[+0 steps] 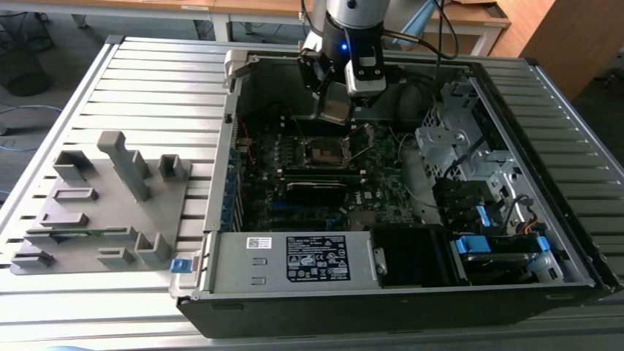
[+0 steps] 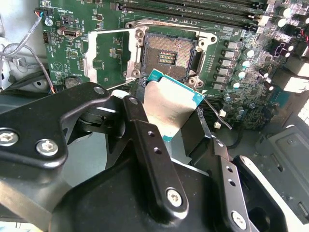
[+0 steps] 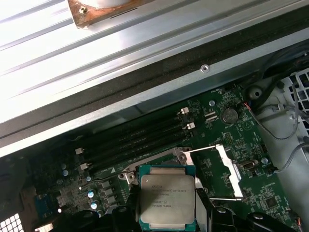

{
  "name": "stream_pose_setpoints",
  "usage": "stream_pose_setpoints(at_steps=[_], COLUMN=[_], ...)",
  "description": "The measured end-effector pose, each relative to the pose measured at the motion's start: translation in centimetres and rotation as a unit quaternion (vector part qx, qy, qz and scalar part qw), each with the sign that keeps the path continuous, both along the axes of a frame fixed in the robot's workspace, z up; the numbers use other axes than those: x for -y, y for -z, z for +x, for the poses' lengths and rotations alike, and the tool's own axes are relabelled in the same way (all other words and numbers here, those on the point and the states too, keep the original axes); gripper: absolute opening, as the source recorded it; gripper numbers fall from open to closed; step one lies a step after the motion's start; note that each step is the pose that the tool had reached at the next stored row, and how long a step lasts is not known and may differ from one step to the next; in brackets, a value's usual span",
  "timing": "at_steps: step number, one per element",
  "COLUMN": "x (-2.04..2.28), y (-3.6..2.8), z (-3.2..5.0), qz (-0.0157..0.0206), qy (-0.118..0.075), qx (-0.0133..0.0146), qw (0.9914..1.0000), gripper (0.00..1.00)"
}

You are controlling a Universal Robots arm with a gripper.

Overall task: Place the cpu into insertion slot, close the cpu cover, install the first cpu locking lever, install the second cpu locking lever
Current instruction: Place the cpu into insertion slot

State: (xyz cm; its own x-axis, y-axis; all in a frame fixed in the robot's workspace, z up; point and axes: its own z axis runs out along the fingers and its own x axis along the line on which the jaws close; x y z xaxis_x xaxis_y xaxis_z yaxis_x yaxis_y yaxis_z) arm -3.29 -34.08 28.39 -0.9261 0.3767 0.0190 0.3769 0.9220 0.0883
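One hand (image 2: 165, 110) grips the cpu (image 2: 170, 99) by two opposite edges, tilted, near the open insertion slot (image 2: 166, 55). Beside it, the cpu cover (image 2: 89, 62) lies swung open.

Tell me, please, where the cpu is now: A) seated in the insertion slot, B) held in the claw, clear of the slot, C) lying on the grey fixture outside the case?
B: the claw grips the cpu, while the insertion slot lies bare with the cpu cover open.

text: none legible | print: cpu (image 3: 167, 199) top | label: power supply box (image 1: 317, 257)
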Motion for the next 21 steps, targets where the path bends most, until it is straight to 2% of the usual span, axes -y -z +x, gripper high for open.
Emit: stream_pose_setpoints(at_steps=[13,21], x=[0.00,0.00], y=[0.01,0.08], z=[0.00,0.00], qz=[0.0000,0.0000], qy=[0.003,0.031], qx=[0.0000,0.0000], qw=[0.99999,0.99953], gripper=[0.54,0.54])
